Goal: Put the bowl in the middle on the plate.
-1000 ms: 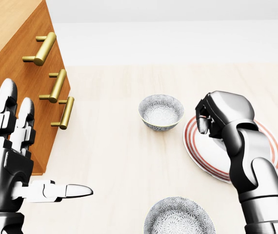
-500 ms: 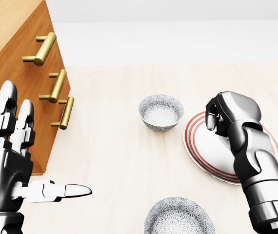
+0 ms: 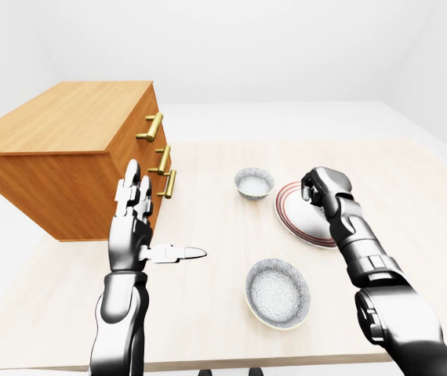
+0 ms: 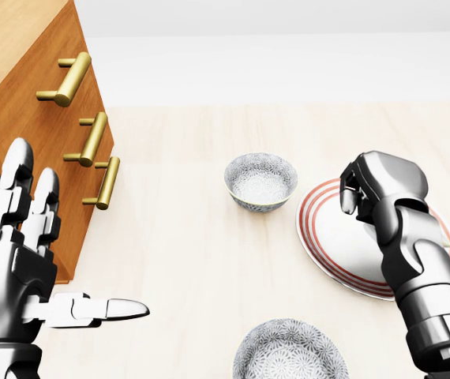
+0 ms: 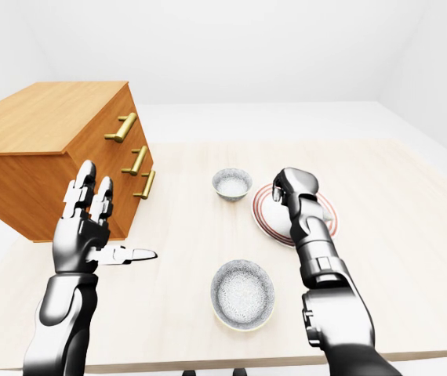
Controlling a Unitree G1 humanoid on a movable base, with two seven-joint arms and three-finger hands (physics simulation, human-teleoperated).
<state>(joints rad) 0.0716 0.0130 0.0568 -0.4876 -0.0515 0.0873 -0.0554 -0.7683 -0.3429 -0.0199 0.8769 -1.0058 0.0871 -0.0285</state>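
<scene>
A small patterned bowl (image 4: 260, 181) stands upright on the pale wooden table, just left of the white plate with red rings (image 4: 337, 246). A larger patterned bowl (image 4: 290, 352) sits at the bottom of the head view, below both. My right hand (image 4: 351, 196) hovers over the plate's upper part with its fingers curled into a fist and nothing in them. It is apart from the small bowl, to its right. My left hand (image 4: 67, 253) is held up at the far left, fingers spread and thumb pointing right, open and holding nothing.
A wooden dresser (image 3: 67, 133) with brass handles (image 4: 92, 139) stands on the table's left side, close behind my left hand. The table's near edge (image 3: 286, 363) runs along the bottom of the left-eye view.
My right fist has moved to the right, from the plate's left rim to further over the plate. The left hand has barely shifted. Bowls and plate have not moved.
</scene>
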